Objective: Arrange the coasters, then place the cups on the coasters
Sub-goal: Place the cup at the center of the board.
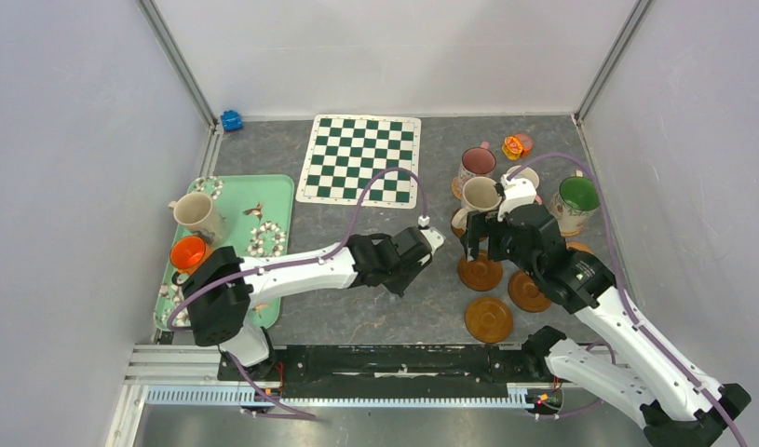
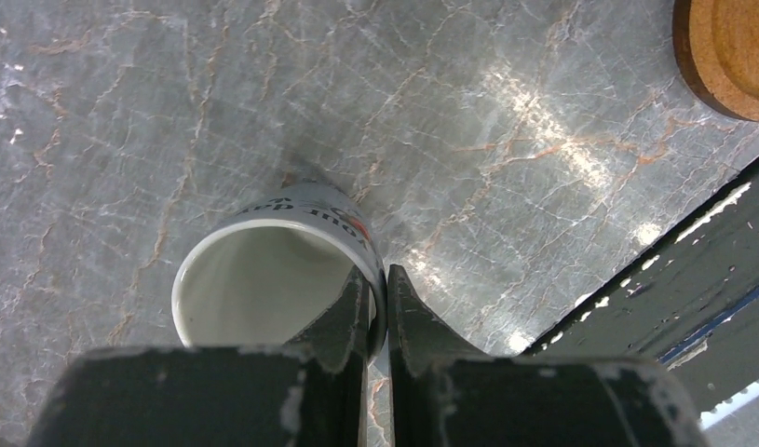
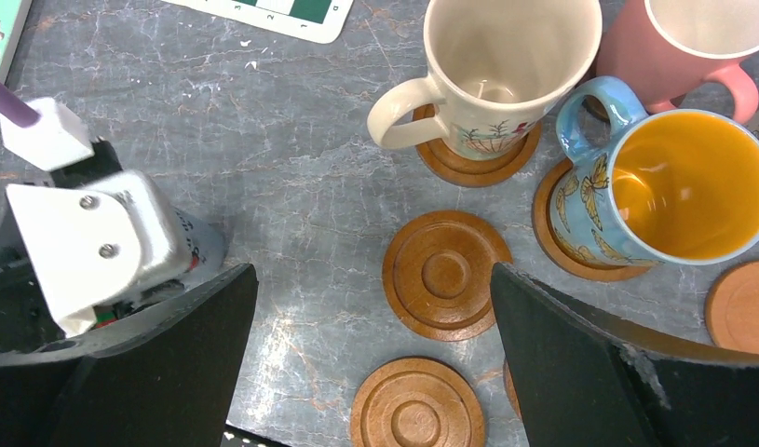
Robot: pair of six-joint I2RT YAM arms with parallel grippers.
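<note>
My left gripper (image 2: 381,279) is shut on the rim of a small white cup (image 2: 264,279) with lettering, one finger inside and one outside. It hangs over the grey table left of the coasters; in the top view the gripper (image 1: 408,265) hides the cup. My right gripper (image 3: 370,279) is open and holds nothing. It hovers over two bare brown coasters (image 3: 447,274) (image 3: 416,404). A cream cup (image 3: 506,56) and a blue-handled cup (image 3: 683,186) each stand on a coaster. A pink cup (image 3: 701,37) is behind them and a green-lined cup (image 1: 577,196) to the right.
A mint tray (image 1: 273,196) at the left carries a cream mug (image 1: 198,214) and an orange cup (image 1: 188,252). The chequered mat (image 1: 361,158) lies at the back middle. An orange-yellow toy (image 1: 516,146) and a blue toy (image 1: 231,120) sit near the back wall. A black rail (image 1: 385,358) runs along the near edge.
</note>
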